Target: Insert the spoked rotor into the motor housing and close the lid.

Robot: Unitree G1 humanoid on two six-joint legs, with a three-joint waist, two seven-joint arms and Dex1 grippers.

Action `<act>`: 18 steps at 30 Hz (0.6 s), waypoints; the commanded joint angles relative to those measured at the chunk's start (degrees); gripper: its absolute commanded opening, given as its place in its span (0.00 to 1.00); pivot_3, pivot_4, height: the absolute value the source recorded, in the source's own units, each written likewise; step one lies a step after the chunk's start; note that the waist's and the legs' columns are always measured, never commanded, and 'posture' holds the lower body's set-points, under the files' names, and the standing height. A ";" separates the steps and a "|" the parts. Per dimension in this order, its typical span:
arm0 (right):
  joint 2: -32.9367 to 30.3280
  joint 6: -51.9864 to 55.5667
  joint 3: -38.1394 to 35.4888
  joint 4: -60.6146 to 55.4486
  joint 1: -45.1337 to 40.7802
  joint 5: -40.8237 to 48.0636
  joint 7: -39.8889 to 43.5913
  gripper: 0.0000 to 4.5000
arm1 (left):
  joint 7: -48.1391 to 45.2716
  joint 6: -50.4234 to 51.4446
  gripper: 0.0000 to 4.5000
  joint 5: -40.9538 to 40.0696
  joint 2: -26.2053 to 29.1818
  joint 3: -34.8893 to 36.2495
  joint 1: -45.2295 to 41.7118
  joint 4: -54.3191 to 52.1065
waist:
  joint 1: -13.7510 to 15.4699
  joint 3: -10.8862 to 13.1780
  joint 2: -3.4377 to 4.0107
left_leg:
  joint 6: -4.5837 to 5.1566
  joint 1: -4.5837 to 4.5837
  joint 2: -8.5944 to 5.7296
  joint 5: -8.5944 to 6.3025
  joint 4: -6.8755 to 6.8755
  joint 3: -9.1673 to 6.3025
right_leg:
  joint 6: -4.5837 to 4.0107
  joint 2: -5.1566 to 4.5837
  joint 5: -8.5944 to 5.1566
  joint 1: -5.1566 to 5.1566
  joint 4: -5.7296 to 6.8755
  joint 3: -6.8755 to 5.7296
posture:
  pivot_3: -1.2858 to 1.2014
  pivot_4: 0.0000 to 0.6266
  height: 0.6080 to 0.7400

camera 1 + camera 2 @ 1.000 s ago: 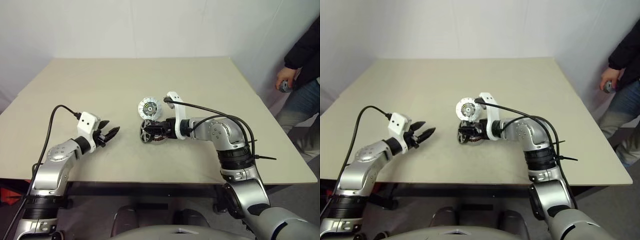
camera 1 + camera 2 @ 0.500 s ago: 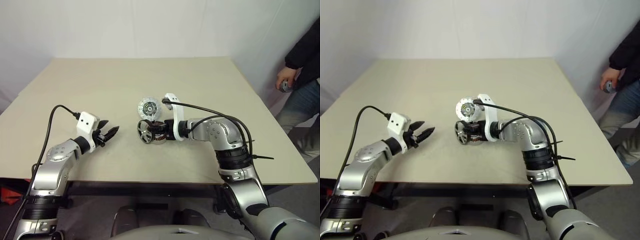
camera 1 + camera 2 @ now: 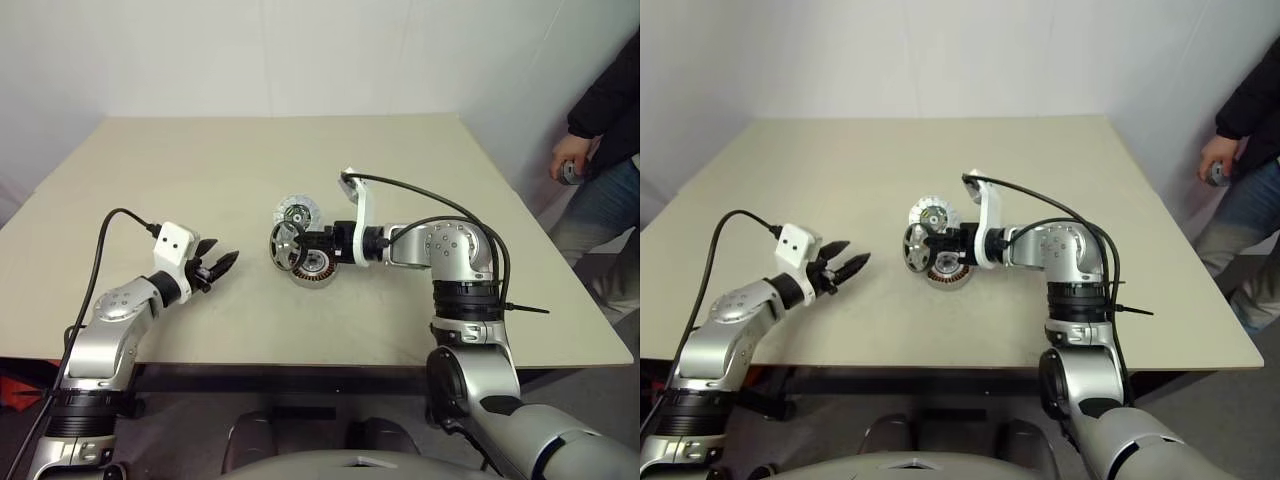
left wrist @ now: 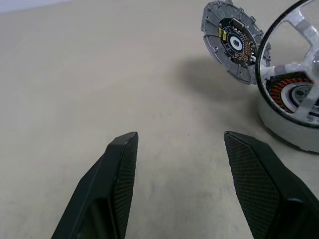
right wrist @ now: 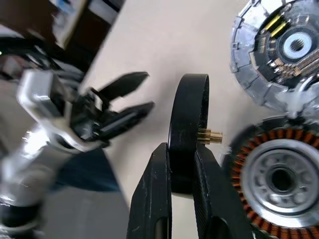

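While formerly lower, spoked rotor [image 3: 287,245] upright, lifted.

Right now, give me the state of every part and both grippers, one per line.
Spoked rotor: held on edge by its rim, above the table, not inserted.
Motor housing: on the table, open, windings exposed, empty.
Lid: swung open, tilted up behind the housing.
Right gripper: shut on the spoked rotor.
Left gripper: open, empty.

Silver-grey arms [image 3: 455,250], black cables [image 3: 105,245], white wrist camera housings [image 3: 176,245].
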 commanded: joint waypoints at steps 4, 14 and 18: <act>0.47 2.54 -6.11 5.18 -0.90 -0.01 -2.42 0.06 | -0.02 -0.86 0.64 -0.01 0.20 0.58 -1.11 -1.37 | 0.07 0.00 0.00 | 0.00 -0.01 0.00 0.00 0.00 0.00 | -0.01 0.00 0.00 0.00 0.00 0.00 | 0.52 0.00 1.00; -0.20 1.06 -13.04 13.21 -2.60 -0.73 -4.86 0.06 | -0.23 -0.89 0.64 0.18 0.33 0.31 -1.15 -1.13 | 0.19 0.00 0.00 | -0.01 0.07 -0.02 0.01 0.00 0.00 | 0.00 -0.01 0.00 0.06 0.02 0.00 | 0.52 0.00 1.00; 0.27 2.10 -17.67 15.95 -4.59 -0.02 -6.68 0.06 | -0.43 -1.01 0.64 0.48 0.47 0.03 -0.95 -0.97 | 0.29 0.00 0.00 | -0.04 0.15 -0.02 0.02 0.00 0.00 | 0.00 -0.01 0.00 0.09 0.02 0.00 | 0.52 0.00 1.00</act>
